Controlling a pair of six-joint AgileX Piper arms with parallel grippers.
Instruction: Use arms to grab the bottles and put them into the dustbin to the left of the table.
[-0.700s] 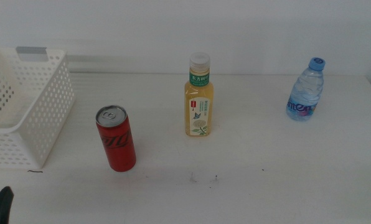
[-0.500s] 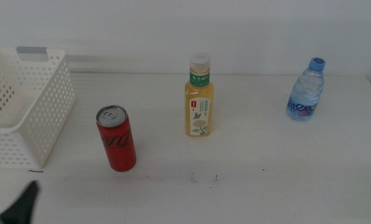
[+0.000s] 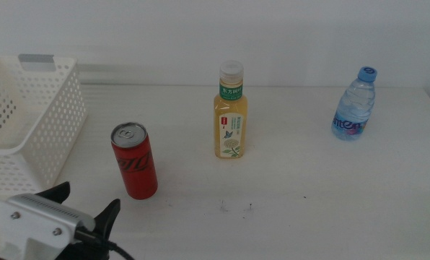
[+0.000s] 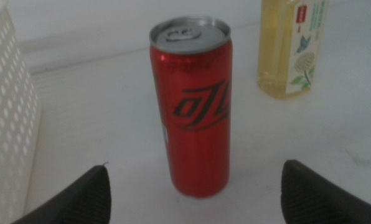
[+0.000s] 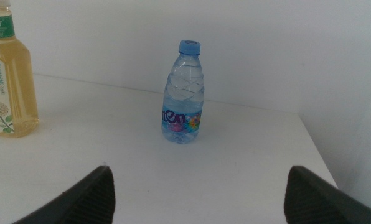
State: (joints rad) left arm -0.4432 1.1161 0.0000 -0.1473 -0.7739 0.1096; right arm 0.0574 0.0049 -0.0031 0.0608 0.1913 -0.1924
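Note:
A red soda can (image 3: 135,160) stands upright on the table (image 3: 309,195), left of centre. My left gripper (image 3: 85,202) is open, at the front left just short of the can, which stands between its spread jaws in the left wrist view (image 4: 192,106). The yellow tea bottle (image 3: 231,112) stands at the centre and the small water bottle (image 3: 355,105) at the far right. The white dustbin (image 3: 27,123) sits at the left edge. My right gripper (image 5: 198,214) is open, out of the middle view, facing the water bottle (image 5: 184,93) from a distance.
The tea bottle also shows in the left wrist view (image 4: 291,46) behind the can, and in the right wrist view (image 5: 8,71). The dustbin's perforated wall (image 4: 8,118) is close beside the left gripper. A few dark specks (image 3: 235,208) lie near the table's front.
My left arm has come up from the bottom left corner into view and moved forward and right, toward the red can. The bottles and dustbin have not moved.

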